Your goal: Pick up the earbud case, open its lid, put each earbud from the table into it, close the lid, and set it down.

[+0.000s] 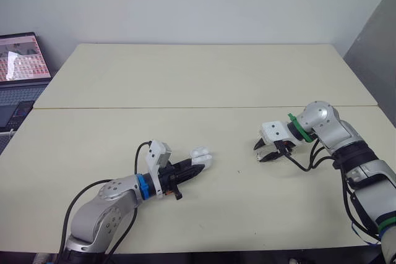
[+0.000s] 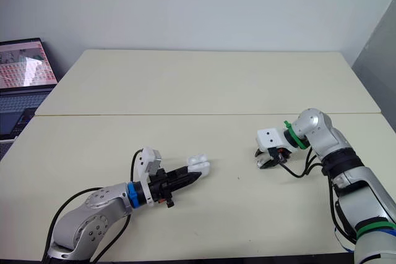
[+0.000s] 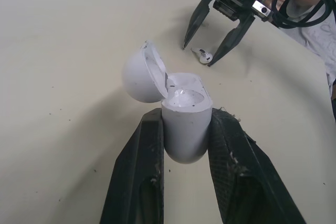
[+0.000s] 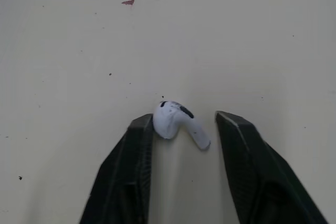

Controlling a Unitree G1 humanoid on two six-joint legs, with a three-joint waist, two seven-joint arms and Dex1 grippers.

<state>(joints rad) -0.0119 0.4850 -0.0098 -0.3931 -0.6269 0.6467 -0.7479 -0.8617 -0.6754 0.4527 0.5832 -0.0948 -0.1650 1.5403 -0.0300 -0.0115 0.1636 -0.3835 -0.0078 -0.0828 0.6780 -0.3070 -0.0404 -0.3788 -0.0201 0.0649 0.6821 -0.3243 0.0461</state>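
My left gripper (image 1: 197, 166) is shut on the white earbud case (image 3: 185, 121), near the table's front middle. The case lid (image 3: 140, 73) is swung open and no earbud sits inside. A white earbud (image 4: 178, 121) lies on the table to the right. My right gripper (image 4: 184, 121) stands open with its tips down on the table, one finger (image 4: 137, 145) touching the earbud and the other a little apart. The left wrist view also shows that earbud (image 3: 202, 56) between the right gripper's fingers (image 3: 193, 22).
A cream table (image 1: 204, 78) with a seam across its middle spreads out ahead. An open laptop (image 1: 21, 69) stands off the table's far left edge. A grey panel (image 1: 377, 47) rises at the right.
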